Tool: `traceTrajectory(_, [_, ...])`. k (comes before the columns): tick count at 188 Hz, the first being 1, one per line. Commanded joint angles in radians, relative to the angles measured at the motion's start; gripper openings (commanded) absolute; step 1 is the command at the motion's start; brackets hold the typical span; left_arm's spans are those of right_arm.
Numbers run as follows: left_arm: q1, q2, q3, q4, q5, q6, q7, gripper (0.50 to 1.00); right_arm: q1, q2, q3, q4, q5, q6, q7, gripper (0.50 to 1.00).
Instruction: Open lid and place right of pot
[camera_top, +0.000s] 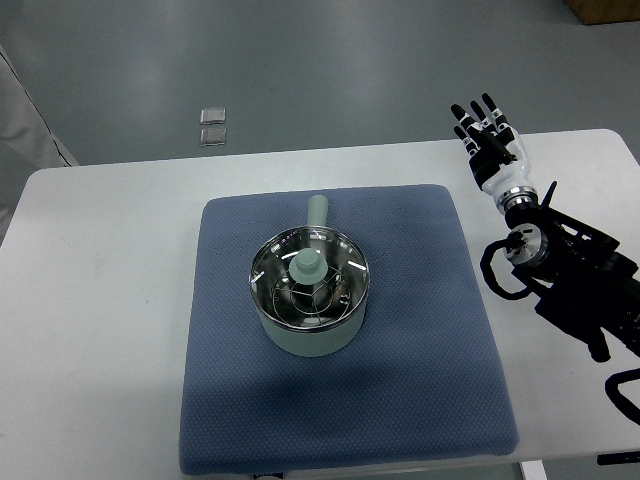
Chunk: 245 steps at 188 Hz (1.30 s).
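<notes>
A pale green pot (308, 300) with a short handle pointing away from me sits in the middle of a blue mat (420, 330). Its glass lid (340, 268) with a green knob (306, 266) rests on top of the pot. My right hand (485, 128) hovers over the table's far right edge, well right of the pot, fingers spread and holding nothing. The black right arm runs back to the lower right. No left arm shows.
The mat lies on a white table (100, 300). Two small square plates (212, 125) are set into the grey floor beyond the table's far edge. A brown box corner (605, 10) shows at the top right.
</notes>
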Motion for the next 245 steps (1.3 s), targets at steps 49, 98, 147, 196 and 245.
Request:
traceTrajectory(49, [0.000,0.000,0.000,0.000,0.000,0.000,0.000,1.000,0.089,-0.021,-0.001,0.059,-0.208,-0.042,-0.008,0.930])
traceTrajectory(98, [-0.002,0.000,0.000,0.000,0.000,0.000,0.000,1.000,0.166,-0.093,-0.002,0.170,-0.577,-0.034,-0.011,0.928])
traceTrajectory(147, [-0.003,0.000,0.000,0.000,-0.002,0.000,0.000,1.000,0.298,-0.177,-0.012,0.265,-1.073,0.082,-0.011,0.928])
traceTrajectory(196, [-0.003,0.000,0.000,0.000,-0.002,0.000,0.000,1.000,0.430,-0.206,-0.105,0.438,-1.519,0.277,-0.002,0.917])
traceTrajectory(245, [-0.003,0.000,0.000,0.000,0.000,0.000,-0.001,1.000,0.629,-0.199,-0.321,0.588,-1.874,0.429,0.051,0.909])
